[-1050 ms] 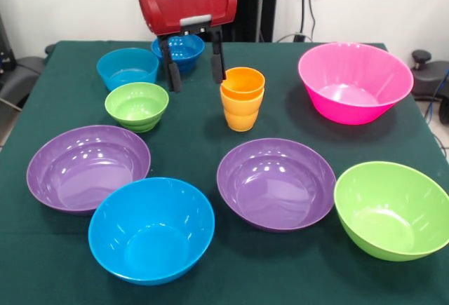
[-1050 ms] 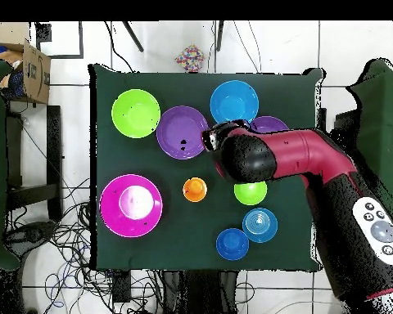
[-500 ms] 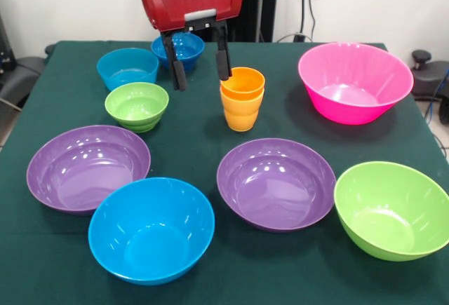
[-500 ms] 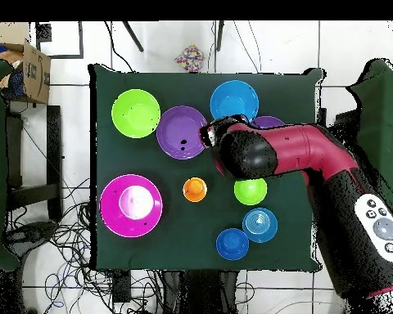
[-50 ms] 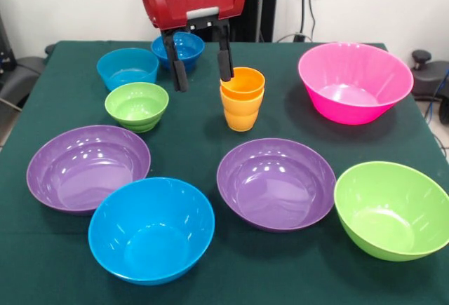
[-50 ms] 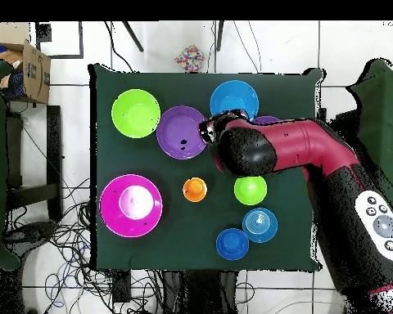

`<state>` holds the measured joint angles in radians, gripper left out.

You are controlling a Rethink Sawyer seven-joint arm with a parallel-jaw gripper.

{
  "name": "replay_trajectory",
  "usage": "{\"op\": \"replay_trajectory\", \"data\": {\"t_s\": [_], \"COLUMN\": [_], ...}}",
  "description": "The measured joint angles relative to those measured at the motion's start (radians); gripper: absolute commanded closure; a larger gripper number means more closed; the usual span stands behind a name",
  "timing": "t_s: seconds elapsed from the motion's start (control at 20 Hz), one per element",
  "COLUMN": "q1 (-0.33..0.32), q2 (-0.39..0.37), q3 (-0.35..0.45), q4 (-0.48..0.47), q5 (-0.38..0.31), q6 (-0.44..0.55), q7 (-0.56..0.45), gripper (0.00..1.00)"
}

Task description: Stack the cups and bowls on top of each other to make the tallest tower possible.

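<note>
Gripper raised, empty.
Gripper (image 5: 199, 66) spread wide, holding nothing, between small green bowl (image 5: 137, 106) and nested cups (image 5: 242, 99), likely selecting next piece.

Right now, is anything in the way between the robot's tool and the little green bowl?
Nothing visible. The open tool hangs empty above bare cloth, with the green bowl just beside it; the cups stand on its other side.

glossy red arm (image 6: 302, 151) (black joints), two black-fingered tool (image 5: 200, 56).
</note>
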<state>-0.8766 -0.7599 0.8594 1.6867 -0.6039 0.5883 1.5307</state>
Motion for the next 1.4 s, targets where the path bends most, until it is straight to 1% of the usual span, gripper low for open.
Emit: {"op": "replay_trajectory", "data": {"t_s": [0.2,0.4,0.55,0.65,0.9,0.95,1.4], "q1": [-0.014,-0.051,-0.067,-0.090,-0.115,-0.125,-0.139], "q2": [0.012,0.038,0.052,0.074,0.104,0.120,0.163], "q3": [0.015,0.029,0.030,0.029,0.029,0.029,0.027], "q4": [-0.010,-0.022,-0.024,-0.025,-0.025,-0.025,-0.016], "q5": [-0.009,-0.029,-0.042,-0.061,-0.094,-0.110,-0.177], "q6": [0.014,0.042,0.045,0.045,0.045,0.045,0.044], "q7": [-0.006,-0.037,-0.056,-0.082,-0.102,-0.106,-0.107], "gripper": [0.00,0.00,0.00,0.00,0.00,0.00,0.00]}}
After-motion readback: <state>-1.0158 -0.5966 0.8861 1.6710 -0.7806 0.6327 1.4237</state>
